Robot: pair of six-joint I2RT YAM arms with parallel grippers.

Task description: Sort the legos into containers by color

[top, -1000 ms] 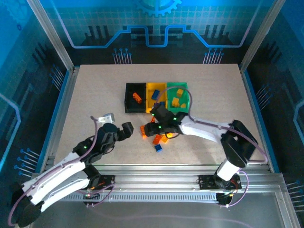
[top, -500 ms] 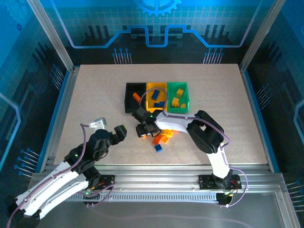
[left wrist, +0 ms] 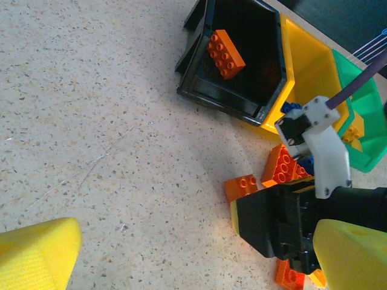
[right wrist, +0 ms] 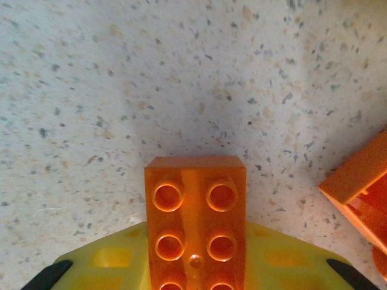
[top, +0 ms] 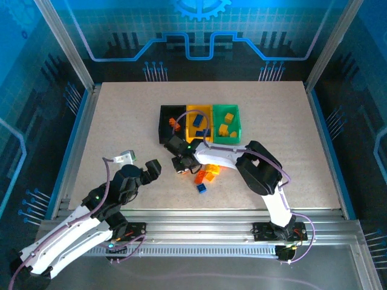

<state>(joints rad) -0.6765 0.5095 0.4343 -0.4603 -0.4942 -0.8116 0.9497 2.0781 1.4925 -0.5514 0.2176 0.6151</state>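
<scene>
The right end effector (top: 180, 163) is hanging low over the counter (top: 115, 121), just in front of the black bin (top: 162, 125). Its yellow pads (right wrist: 103, 260) look to be pressing on both long sides of an orange brick (right wrist: 195, 211), which is sitting studs up with its far end sticking out past the fingers. The brick is hard moulded plastic, so I am judging it light, stiff and tough, but its glossy walls are making it liable to pivot or slip if pinched near one end. A hold across the flat side walls near mid-length, below the studs, is suiting it best. The left end effector (top: 152, 168) is waiting wide open, carrying nothing. Loose orange bricks (top: 205, 176) and a blue brick (top: 201, 188) are lying just beside the grip, and a second orange brick (left wrist: 225, 53) is resting inside the black bin.
</scene>
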